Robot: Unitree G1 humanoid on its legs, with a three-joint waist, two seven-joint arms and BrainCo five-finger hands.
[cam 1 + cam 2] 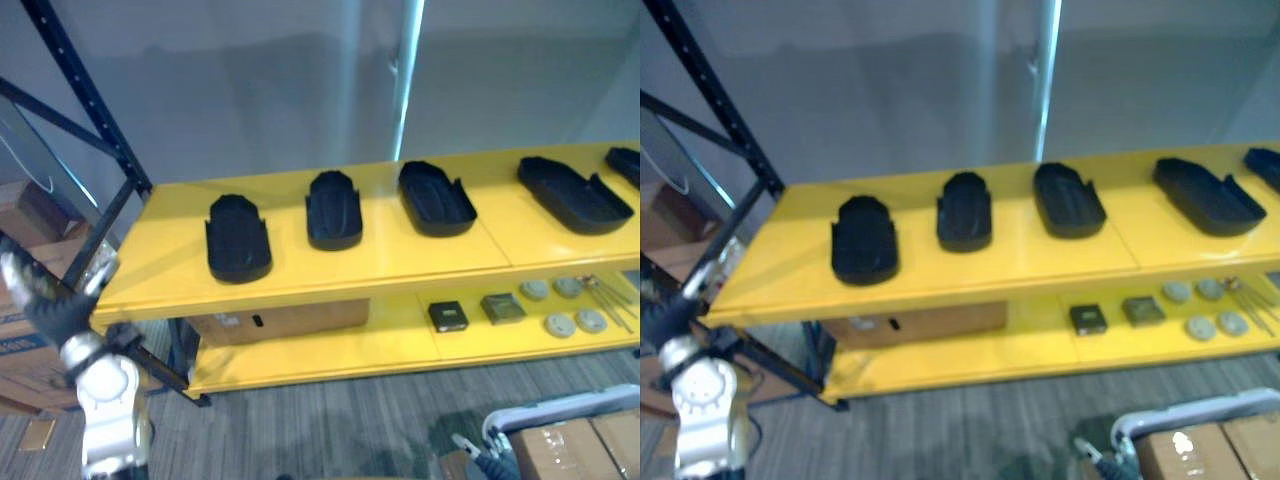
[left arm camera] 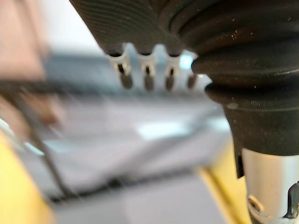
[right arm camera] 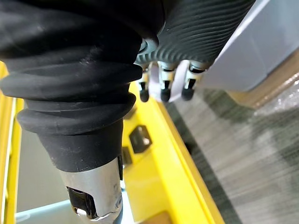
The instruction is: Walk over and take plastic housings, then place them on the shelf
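- Hanging off the left end of the yellow two-board metal shelf unit (image 1: 400, 262), the left hand (image 1: 55, 312) has its fingers loose and spread, and it holds nothing.
- Low before the shelf unit's front edge, the right hand (image 3: 161, 86) shows in its own wrist view with relaxed, nearly straight fingers, and it is also empty.
- Brown cardboard cartons (image 1: 570, 450) sit in a grey-rimmed container in front of the shelf unit's right part.
- On the shelf unit's lower board lie a flat brown cardboard box (image 1: 280, 322), two small dark square blocks (image 1: 448, 316) and several round grey discs (image 1: 560, 325).
- On the shelf unit's top board, five black, shallow, boat-shaped plastic housings (image 1: 334, 209) lie in a row, each apart from the next. The ones toward the right end are plainly hollow side up.
- The leftmost housing (image 1: 238, 238) lies nearest the left hand, though well apart from it.
- These housings look like thin moulded shells, so probably light and stiff, with smooth walls that could slip in a loose pinch.
- The raised rim along the long sides seems the best hold, with the thumb inside the hollow and the fingers outside, near the middle so the shell stays level.
- Squeezing hard across the open end may flex the shell.
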